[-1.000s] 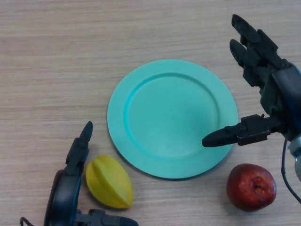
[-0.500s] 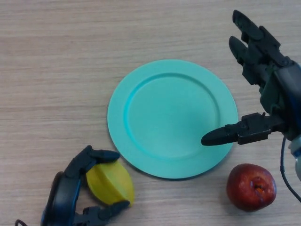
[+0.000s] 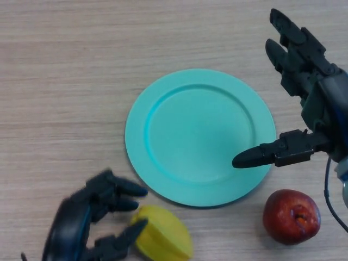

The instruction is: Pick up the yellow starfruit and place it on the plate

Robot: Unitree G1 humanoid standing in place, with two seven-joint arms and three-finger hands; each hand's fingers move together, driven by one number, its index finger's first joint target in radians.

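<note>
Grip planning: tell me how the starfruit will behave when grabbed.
The starfruit looks smooth and ridged, so it may slip or roll on the table. It lies just beyond the left hand, whose curled fingers hold nothing. It is probably light and firm.

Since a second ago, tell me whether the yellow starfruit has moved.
Yes. The yellow starfruit has shifted right and slightly toward the near edge: it lay left of the round teal plate, now sits below the plate's lower-left rim, at the left hand's curled fingers.

We see open table across the upper left. The plate fills the centre; the right hand overhangs its right rim, and a red apple blocks the lower right.
</note>
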